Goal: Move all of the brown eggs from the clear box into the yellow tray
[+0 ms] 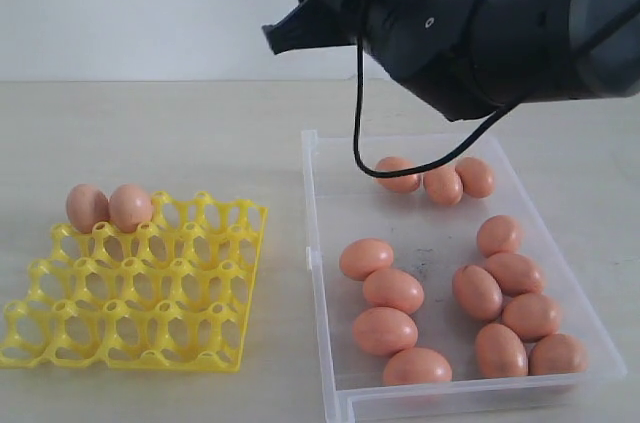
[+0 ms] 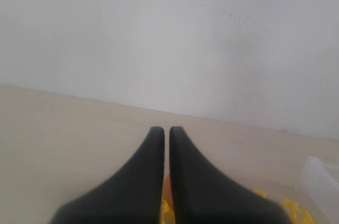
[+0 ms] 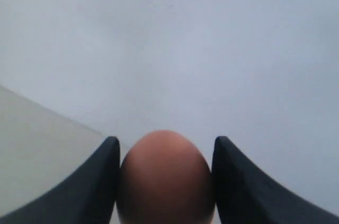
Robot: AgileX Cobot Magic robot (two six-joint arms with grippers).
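My right gripper (image 3: 166,144) is shut on a brown egg (image 3: 165,179), whose rounded end shows between the two dark fingers. In the exterior view that gripper (image 1: 300,28) hangs high above the clear box's (image 1: 312,205) far left corner. Several brown eggs (image 1: 392,289) lie loose on the box floor, three of them by the far wall (image 1: 441,184). The yellow tray (image 1: 150,315) sits to the left of the box, with two eggs (image 1: 87,206) (image 1: 130,206) side by side in its far-left cups. My left gripper (image 2: 166,131) is shut and empty above the table; the exterior view does not show it.
The right arm's black body (image 1: 500,28) and a looping cable (image 1: 420,158) hang over the far end of the box. In the left wrist view, bits of the yellow tray (image 2: 294,208) and a corner of the clear box (image 2: 320,173) show beyond the fingers. A white wall stands behind the table.
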